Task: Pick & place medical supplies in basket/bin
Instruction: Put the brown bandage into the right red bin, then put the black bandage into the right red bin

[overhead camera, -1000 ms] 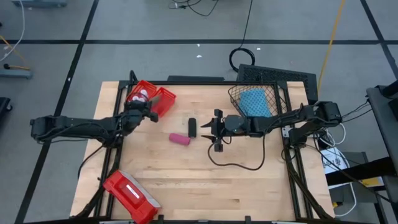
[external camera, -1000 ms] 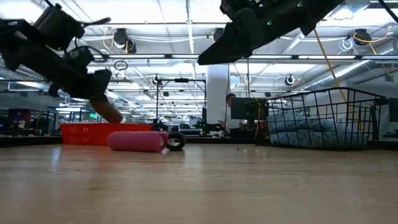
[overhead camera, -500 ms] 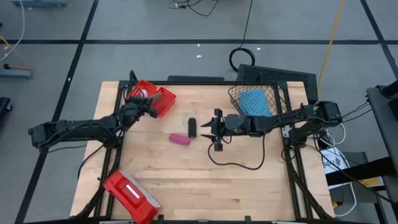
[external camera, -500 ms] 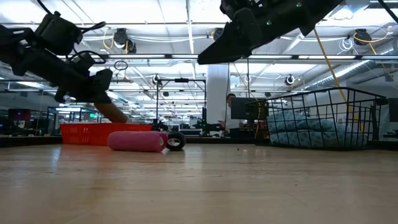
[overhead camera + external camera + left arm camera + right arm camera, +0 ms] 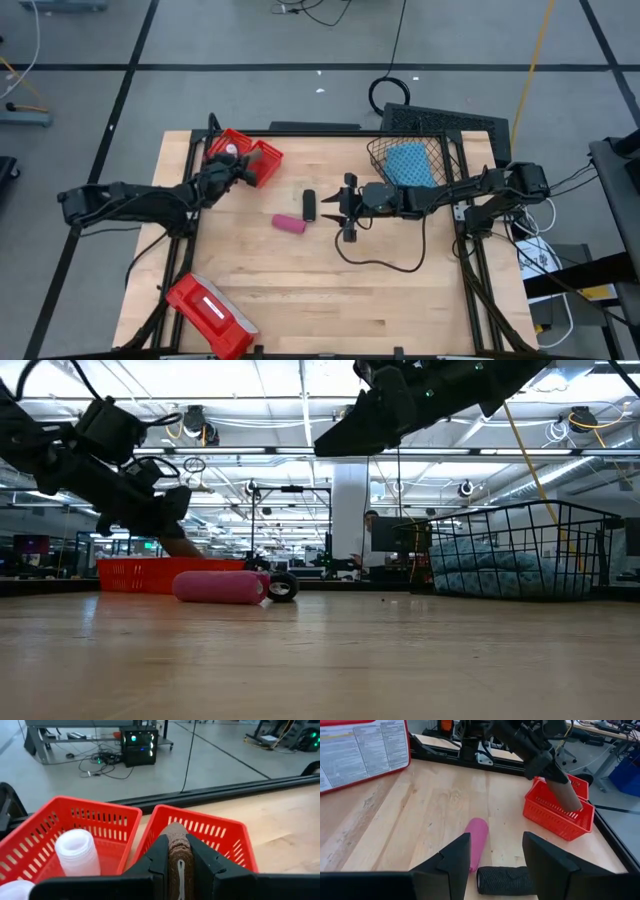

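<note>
Fingers of the left gripper pinch the brown roll, which over the last second has been moved slightly down and sideways at the red bin; it now hangs over the bin's empty compartment, beside the one holding the white bottles. Release looks like the next step. The right gripper, fingers spread and empty, waits away from the bin above the black roll and pink roll on the surface
</note>
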